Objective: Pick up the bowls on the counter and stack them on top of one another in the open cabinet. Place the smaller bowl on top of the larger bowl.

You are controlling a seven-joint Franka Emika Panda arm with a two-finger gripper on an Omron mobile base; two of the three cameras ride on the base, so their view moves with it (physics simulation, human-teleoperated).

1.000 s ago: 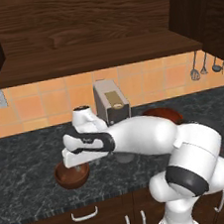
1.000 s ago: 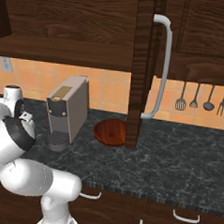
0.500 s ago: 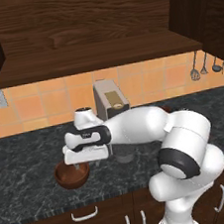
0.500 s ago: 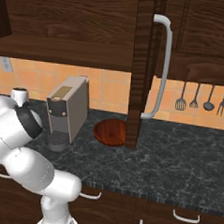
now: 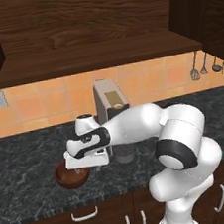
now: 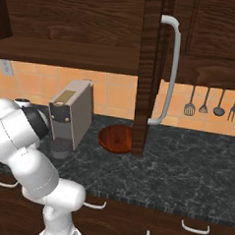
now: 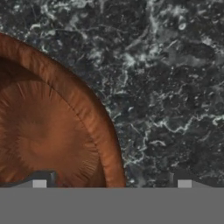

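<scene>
The gripper (image 5: 77, 169), jaws spread wide and empty, hangs low over the small bowl (image 5: 71, 175) at the counter's (image 5: 30, 194) front edge, one tip inside the rim, one outside (hand view). A shallow closure could skid the wall and tip it. Beyond the coffee machine (image 6: 70, 114), the large bowl (image 6: 115, 139) sits below the open cabinet (image 5: 96, 56)

The smaller bowl (image 5: 71, 175), deep and reddish-brown, sits upright near the front of the dark marbled counter (image 5: 20, 156). The larger bowl (image 6: 116, 138), wide and shallow, lies flat on the counter beneath the open cabinet (image 6: 76, 23), well apart from the smaller one.
</scene>
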